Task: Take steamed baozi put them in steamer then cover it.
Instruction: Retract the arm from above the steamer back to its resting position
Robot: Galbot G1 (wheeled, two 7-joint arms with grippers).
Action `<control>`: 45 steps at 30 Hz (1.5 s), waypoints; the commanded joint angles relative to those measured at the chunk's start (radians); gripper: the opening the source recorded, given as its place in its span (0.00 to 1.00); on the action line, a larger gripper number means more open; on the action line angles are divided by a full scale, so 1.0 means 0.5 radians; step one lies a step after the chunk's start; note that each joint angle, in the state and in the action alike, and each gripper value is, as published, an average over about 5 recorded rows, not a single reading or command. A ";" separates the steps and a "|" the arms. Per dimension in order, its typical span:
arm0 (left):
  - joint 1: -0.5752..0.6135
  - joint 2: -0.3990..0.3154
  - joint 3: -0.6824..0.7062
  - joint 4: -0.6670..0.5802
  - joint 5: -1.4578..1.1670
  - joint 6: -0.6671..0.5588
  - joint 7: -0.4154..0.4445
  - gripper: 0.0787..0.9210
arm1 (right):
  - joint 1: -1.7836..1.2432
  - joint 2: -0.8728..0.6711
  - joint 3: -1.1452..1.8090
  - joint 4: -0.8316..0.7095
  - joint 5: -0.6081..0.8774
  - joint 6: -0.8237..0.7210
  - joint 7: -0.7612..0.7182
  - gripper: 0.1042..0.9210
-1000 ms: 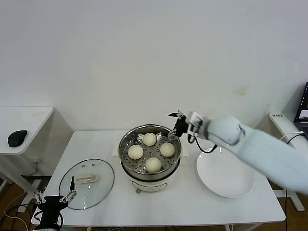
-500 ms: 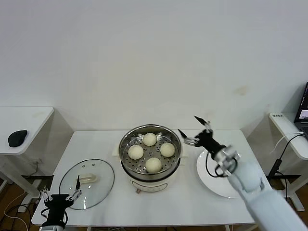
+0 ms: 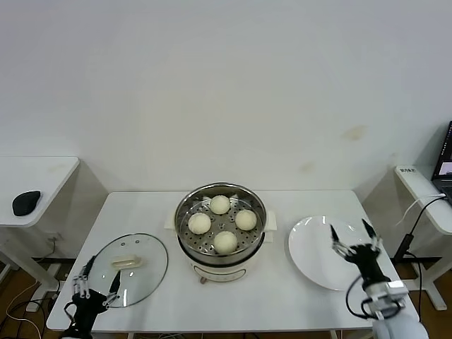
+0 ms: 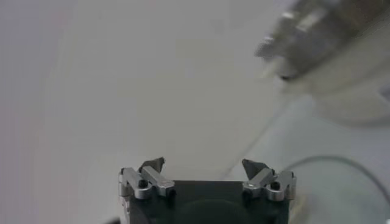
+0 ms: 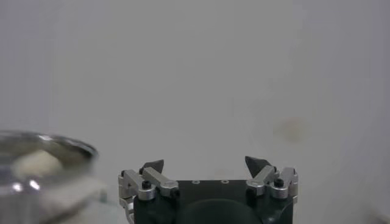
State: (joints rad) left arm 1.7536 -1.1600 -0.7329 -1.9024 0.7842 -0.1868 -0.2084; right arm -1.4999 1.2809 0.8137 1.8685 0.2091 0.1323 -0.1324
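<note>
Both grippers, left (image 3: 97, 280) and right (image 3: 350, 237), fingers spread wide (empty).

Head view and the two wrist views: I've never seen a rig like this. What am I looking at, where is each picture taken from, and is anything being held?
This is a two-armed robot. The wide picture comes from its head, looking down at a white table. The other two come from cameras on its wrists, each looking out past its own metal fingers.

On the table stands the steamer, with four steamed baozi in its basket. Its cover, a glass lid, lies flat on the table to the robot's left. A white plate lies to the steamer's right.

The left gripper is low at the table's near edge, by the cover. The right gripper is over the plate. Both are open and hold nothing.
</note>
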 commanded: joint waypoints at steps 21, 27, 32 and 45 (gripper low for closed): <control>-0.831 0.195 0.269 0.844 0.806 0.067 0.168 0.88 | -0.310 0.352 0.321 -0.039 -0.329 0.130 0.114 0.88; -0.915 0.205 0.303 0.884 0.776 0.085 0.176 0.88 | -0.321 0.385 0.321 -0.046 -0.349 0.146 0.111 0.88; -0.962 0.210 0.328 0.914 0.747 0.099 0.192 0.88 | -0.326 0.397 0.321 -0.053 -0.366 0.153 0.108 0.88; -0.984 0.191 0.355 0.961 0.689 0.108 0.220 0.74 | -0.329 0.411 0.299 -0.076 -0.396 0.158 0.093 0.88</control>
State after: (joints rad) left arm 1.2887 -1.0660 -0.5646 -1.4471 1.1445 -0.1350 -0.1074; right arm -1.6615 1.4807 0.9630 1.8324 0.0185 0.2121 -0.0856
